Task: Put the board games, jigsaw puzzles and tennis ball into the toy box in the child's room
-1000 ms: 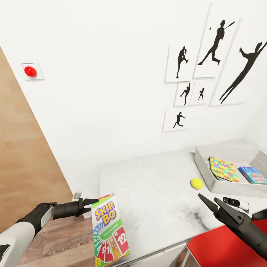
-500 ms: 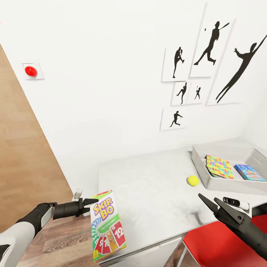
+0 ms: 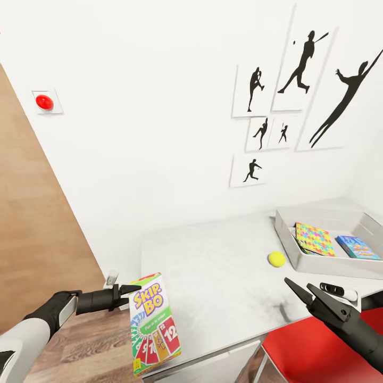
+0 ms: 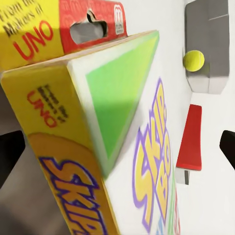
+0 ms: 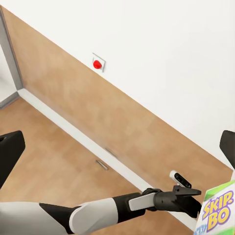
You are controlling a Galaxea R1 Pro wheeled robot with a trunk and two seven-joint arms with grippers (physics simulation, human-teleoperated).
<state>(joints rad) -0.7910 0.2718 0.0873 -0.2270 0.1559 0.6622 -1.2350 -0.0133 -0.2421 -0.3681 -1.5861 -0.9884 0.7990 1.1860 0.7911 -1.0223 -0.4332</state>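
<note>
My left gripper [image 3: 133,292] is open at the top edge of a Skip-Bo board game box [image 3: 154,325], which hangs over the near left corner of the white table [image 3: 213,266]. In the left wrist view the box [image 4: 112,147] sits between the dark fingertips. A yellow tennis ball [image 3: 276,259] lies on the table just left of the grey toy box [image 3: 286,239]. Inside the toy box lie a colourful jigsaw puzzle [image 3: 314,239] and a blue box [image 3: 356,247]. Low at the right, my right gripper [image 3: 299,287] is open and holds nothing.
A red chair [image 3: 308,346] stands under the table's near right edge. The small white and black object [image 3: 338,291] by the toy box is my right wrist camera. Silhouette pictures [image 3: 298,80] hang on the wall, and a red button [image 3: 43,101] sits at the left above the wood floor [image 3: 90,346].
The whole picture shifted a little left and up a second ago, so the camera moved. Both arms keep the same pose.
</note>
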